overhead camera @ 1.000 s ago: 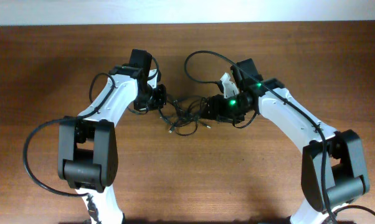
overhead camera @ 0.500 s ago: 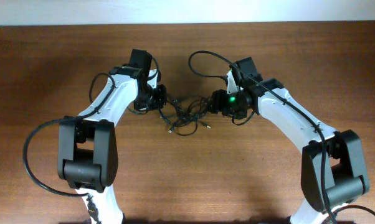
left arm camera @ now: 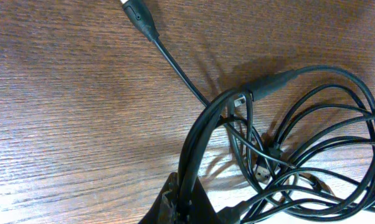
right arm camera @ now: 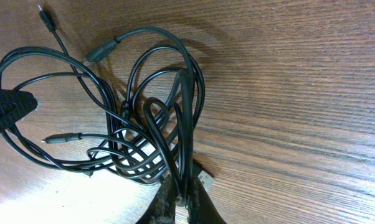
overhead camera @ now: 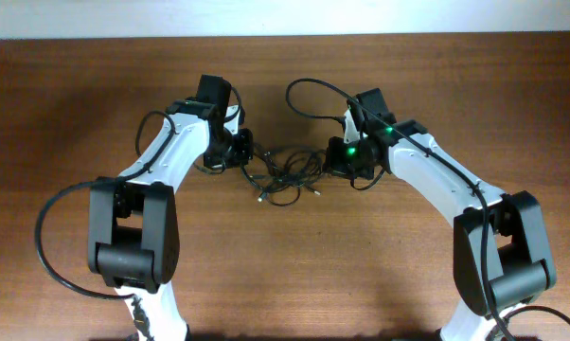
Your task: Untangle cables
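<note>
The cables (overhead camera: 285,176) lie as a knotted bundle of thin black loops on the wooden table between my two arms. My left gripper (overhead camera: 251,157) is at the bundle's left edge. In the left wrist view it (left arm camera: 184,200) is shut on a pair of strands, and the other loops (left arm camera: 312,155) spread to the right. My right gripper (overhead camera: 329,167) is at the bundle's right edge. Its wrist view shows it (right arm camera: 181,200) shut on several strands of the tangle (right arm camera: 113,143), with a silver plug tip (right arm camera: 204,178) just beside the fingers.
A loose plug end (left arm camera: 141,17) lies on bare wood beyond the left gripper. The right arm's own thick black cable (overhead camera: 309,95) arcs behind the bundle. Wooden table (overhead camera: 294,275) stretches out to the front, with a pale wall edge at the back.
My right gripper has closed on the bundle's right-side strands after shifting slightly right. The left gripper has kept its hold and has not moved.
</note>
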### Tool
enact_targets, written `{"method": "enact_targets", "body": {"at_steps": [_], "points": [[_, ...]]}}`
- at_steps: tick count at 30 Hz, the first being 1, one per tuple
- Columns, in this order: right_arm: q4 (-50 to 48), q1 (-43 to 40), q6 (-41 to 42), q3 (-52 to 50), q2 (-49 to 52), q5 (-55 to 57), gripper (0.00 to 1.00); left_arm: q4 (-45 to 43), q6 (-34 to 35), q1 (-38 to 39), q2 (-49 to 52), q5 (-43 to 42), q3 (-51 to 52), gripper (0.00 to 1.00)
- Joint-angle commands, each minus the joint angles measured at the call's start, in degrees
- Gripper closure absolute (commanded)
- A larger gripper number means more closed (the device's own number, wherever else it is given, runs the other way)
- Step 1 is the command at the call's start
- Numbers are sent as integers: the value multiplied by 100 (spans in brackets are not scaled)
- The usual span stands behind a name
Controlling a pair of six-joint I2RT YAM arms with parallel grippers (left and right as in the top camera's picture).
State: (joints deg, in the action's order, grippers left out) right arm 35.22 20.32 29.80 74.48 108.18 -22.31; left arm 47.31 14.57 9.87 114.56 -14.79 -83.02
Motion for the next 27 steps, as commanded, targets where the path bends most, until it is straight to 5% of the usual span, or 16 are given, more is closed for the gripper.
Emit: {"method": "enact_targets", "body": {"at_steps": [1, 16, 27], "points": [[81, 35, -37, 74, 94, 52, 96, -11, -50, 26, -166, -46, -48, 100], [199, 35, -39, 72, 94, 63, 96, -13, -52, 26, -166, -46, -48, 100], [1158, 28, -37, 70, 94, 2326, 96, 13, -46, 26, -166, 328, -48, 100]]}}
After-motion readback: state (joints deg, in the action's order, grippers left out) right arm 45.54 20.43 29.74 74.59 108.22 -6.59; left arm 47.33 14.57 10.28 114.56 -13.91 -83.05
